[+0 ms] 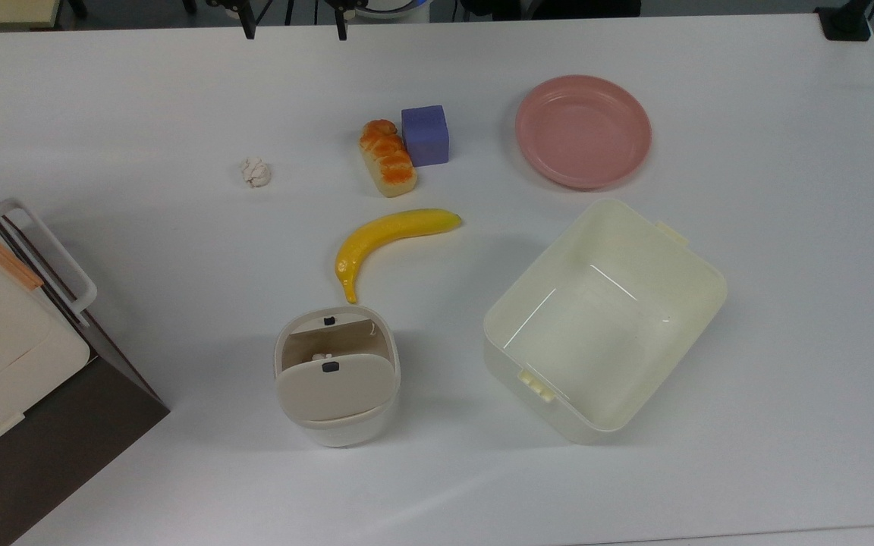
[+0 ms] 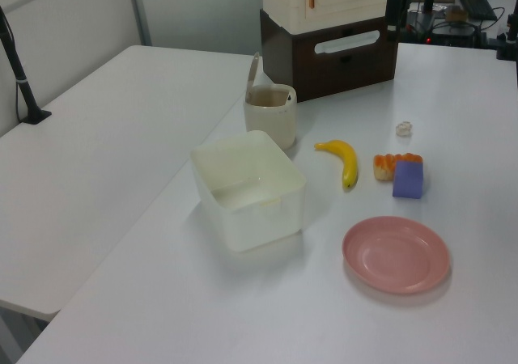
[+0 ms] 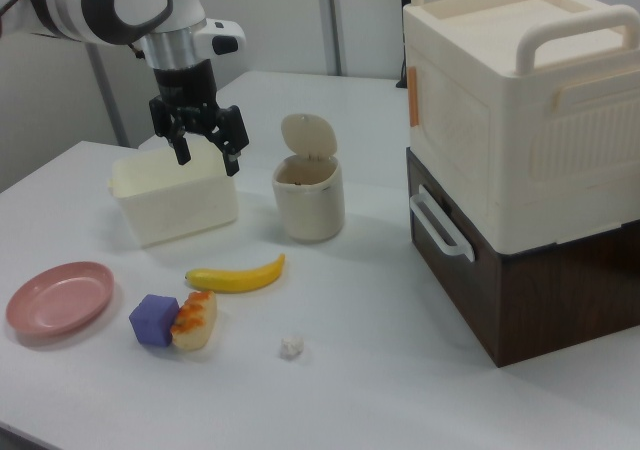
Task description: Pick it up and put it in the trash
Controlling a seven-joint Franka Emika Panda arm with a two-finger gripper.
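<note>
The paper wad (image 1: 255,172) is a tiny crumpled off-white ball lying alone on the white table (image 1: 786,114), also seen in the left view (image 2: 404,128) and the right view (image 3: 291,347). The trash (image 1: 337,375) is a small white rounded-square bin whose beige flap lid is tipped up, leaving part of its mouth open (image 2: 270,115) (image 3: 310,195). My gripper (image 3: 207,160) hangs open and empty, high in the air in front of the cream tub in the right view, well away from the wad and to the right view's left of the bin.
A yellow banana (image 1: 391,239) lies between wad and bin. A glazed bread loaf (image 1: 388,158) touches a purple cube (image 1: 425,135). A pink plate (image 1: 583,130) and a large cream tub (image 1: 604,318) sit at the top view's right. A cream-and-brown drawer cabinet (image 3: 520,150) stands near the bin.
</note>
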